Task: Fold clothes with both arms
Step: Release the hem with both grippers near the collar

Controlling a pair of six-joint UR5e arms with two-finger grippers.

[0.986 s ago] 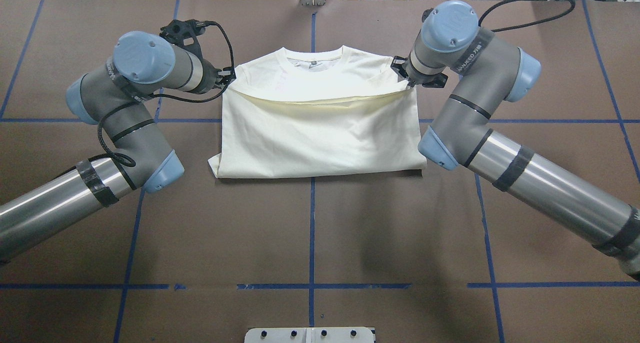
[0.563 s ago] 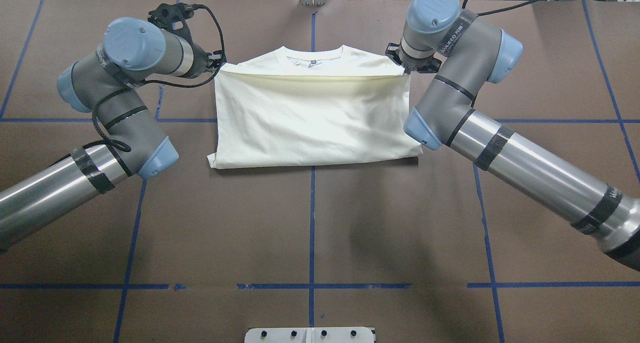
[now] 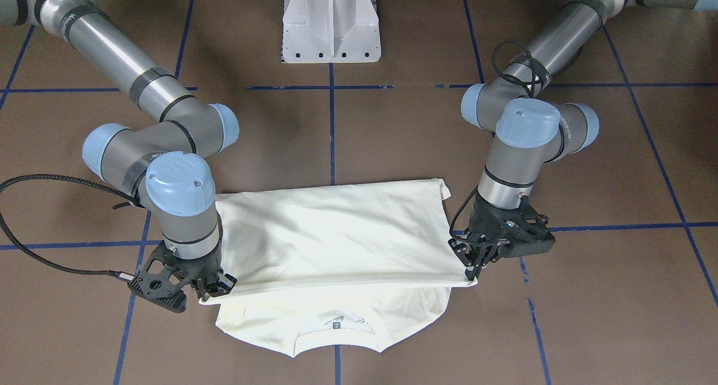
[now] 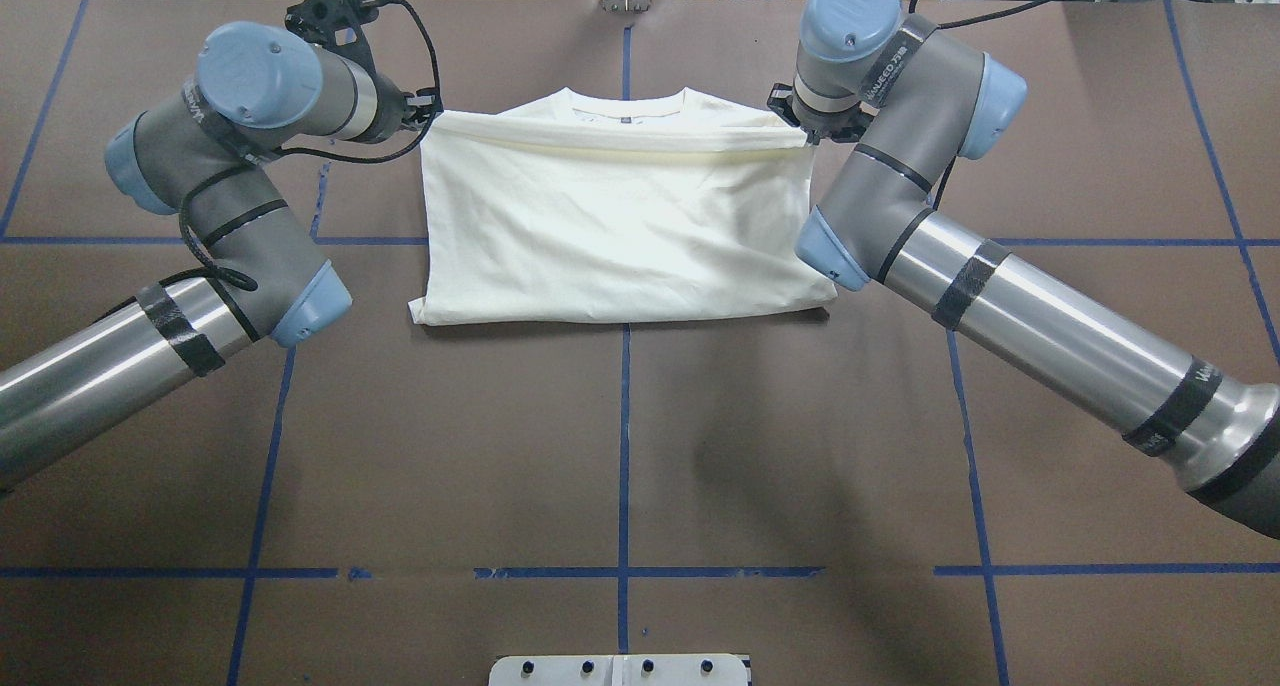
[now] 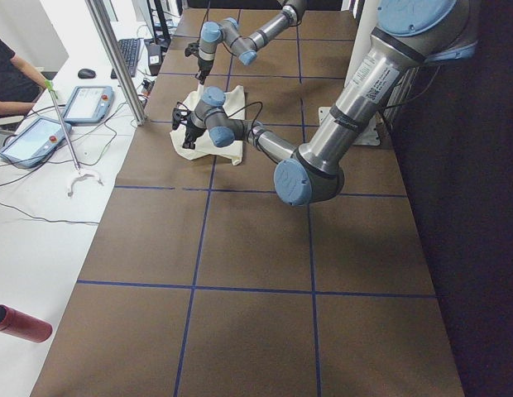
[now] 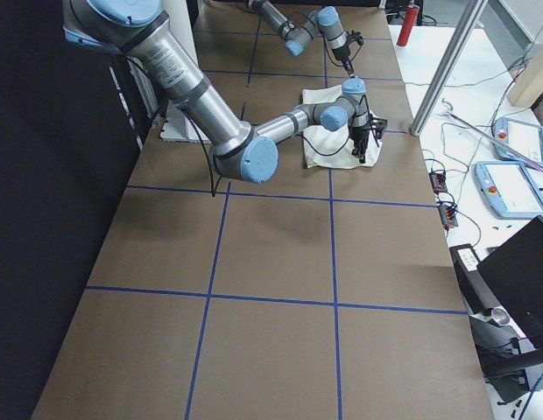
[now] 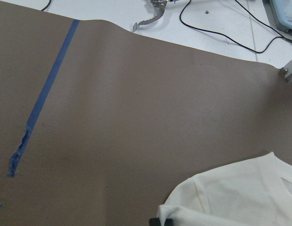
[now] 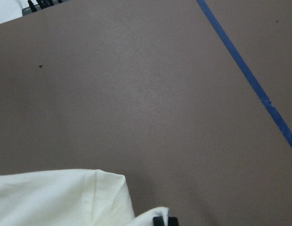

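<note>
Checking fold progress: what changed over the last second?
The left gripper and right gripper carried the T-shirt's held edge farther from the robot, toward the collar; its near fold slid that way too. Both grippers stayed shut on the corners; the collar still shows.

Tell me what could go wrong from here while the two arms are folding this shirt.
1. Each gripper pinches only a corner of the top layer: the left gripper and the right gripper. With so little cloth between the jaws, a corner may slip out.
2. In the overhead view the carried edge runs slightly slanted across the shirt, so the fold may land crooked.
3. The collar lies beyond that edge, so letting go here would likely leave the fold short.
</note>
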